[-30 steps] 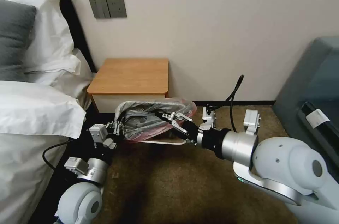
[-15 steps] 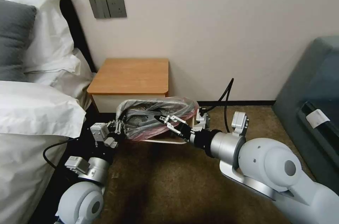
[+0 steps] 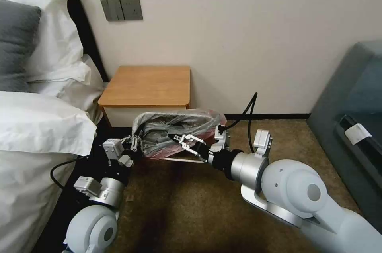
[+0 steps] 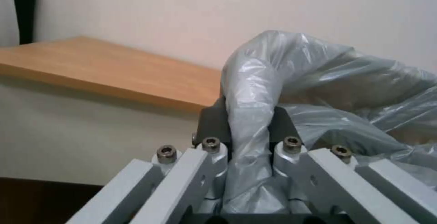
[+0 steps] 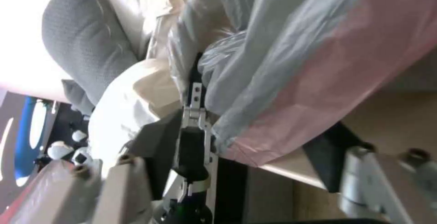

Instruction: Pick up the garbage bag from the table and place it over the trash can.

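The grey garbage bag with its pinkish edge lies bunched over the trash can, whose pale rim peeks out below it. Both stand on the floor in front of the table. My left gripper is at the bag's left end, shut on a twisted strand of the film. At the bag's near side my right gripper is open. Its fingers are partly open, with the pink edge hanging between them. The can's body is hidden by the bag and my right arm.
A bed with white linen and pillows is close on the left. A dark grey sofa stands on the right, the wall right behind. Brown carpet lies open in front. The table top is bare.
My right arm has swung left and its open gripper has slid leftward along the bag's near edge. The left gripper and the bag have hardly moved.
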`<state>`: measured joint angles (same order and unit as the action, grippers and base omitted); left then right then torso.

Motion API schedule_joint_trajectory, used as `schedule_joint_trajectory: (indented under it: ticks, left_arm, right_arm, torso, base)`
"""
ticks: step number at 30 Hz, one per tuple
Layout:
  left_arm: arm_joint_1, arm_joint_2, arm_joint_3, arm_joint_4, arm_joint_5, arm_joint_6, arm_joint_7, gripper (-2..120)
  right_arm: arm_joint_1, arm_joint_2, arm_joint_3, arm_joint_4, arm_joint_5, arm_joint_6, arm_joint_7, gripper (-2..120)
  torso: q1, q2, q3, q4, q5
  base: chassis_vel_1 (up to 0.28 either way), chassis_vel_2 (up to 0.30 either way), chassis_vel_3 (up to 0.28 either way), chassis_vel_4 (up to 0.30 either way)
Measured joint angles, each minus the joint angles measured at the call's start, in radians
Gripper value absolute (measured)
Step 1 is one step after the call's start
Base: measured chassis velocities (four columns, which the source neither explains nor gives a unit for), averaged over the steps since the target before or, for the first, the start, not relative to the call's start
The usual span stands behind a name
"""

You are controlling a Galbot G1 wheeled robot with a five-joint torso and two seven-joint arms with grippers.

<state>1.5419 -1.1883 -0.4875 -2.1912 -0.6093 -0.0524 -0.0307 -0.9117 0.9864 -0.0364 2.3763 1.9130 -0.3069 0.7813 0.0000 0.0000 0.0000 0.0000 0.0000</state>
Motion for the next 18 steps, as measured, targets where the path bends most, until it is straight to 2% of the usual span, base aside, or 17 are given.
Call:
schedule_joint_trajectory:
  ticks: [3,4,7,8,11,12,16,18]
  left_arm:
    - [0.001,-0.001,-0.001,0.002,-0.001,0.0,0.001,8]
    - [0.001,-0.001,-0.001,0.002,-0.001,0.0,0.001,8]
    - [-0.001,-0.002,-0.001,0.007,-0.001,0.001,0.002,8]
    - [-0.001,-0.002,-0.001,0.007,-0.001,0.001,0.002,8]
    - [-0.002,-0.003,-0.002,0.009,-0.001,0.001,0.003,8]
    - [-0.002,-0.003,-0.002,0.009,-0.001,0.001,0.003,8]
    - [-0.002,-0.005,-0.004,0.015,-0.001,0.001,0.006,8]
    - [-0.002,-0.007,-0.004,0.017,-0.001,0.001,0.007,8]
  right_arm:
    - [-0.002,-0.004,-0.005,0.0,-0.011,-0.011,-0.01,46]
    - [-0.002,-0.004,-0.005,0.0,-0.011,-0.011,-0.01,46]
    - [-0.006,-0.01,-0.01,0.003,-0.028,-0.022,-0.025,33]
    - [-0.006,-0.01,-0.01,0.003,-0.028,-0.022,-0.025,33]
    - [-0.009,-0.017,-0.009,0.007,-0.031,-0.026,-0.027,18]
    - [-0.009,-0.017,-0.009,0.007,-0.031,-0.026,-0.027,18]
    - [-0.018,-0.029,0.007,0.013,-0.035,-0.029,-0.029,0]
    - [-0.021,-0.03,0.009,0.014,-0.036,-0.029,-0.028,0]
  torso:
    - [0.0,0.0,0.0,0.0,0.0]
    - [0.0,0.0,0.0,0.0,0.0]
    - [0.0,0.0,0.0,0.0,0.0]
    - [0.0,0.0,0.0,0.0,0.0]
    - [0.0,0.0,0.0,0.0,0.0]
    - [0.0,0.0,0.0,0.0,0.0]
    - [0.0,0.0,0.0,0.0,0.0]
    - [0.0,0.0,0.0,0.0,0.0]
  base:
    - [0.0,0.0,0.0,0.0]
    - [0.0,0.0,0.0,0.0]
    - [0.0,0.0,0.0,0.0]
    - [0.0,0.0,0.0,0.0]
    - [0.0,0.0,0.0,0.0]
    - [0.0,0.0,0.0,0.0]
    - [0.0,0.0,0.0,0.0]
    - [0.0,0.0,0.0,0.0]
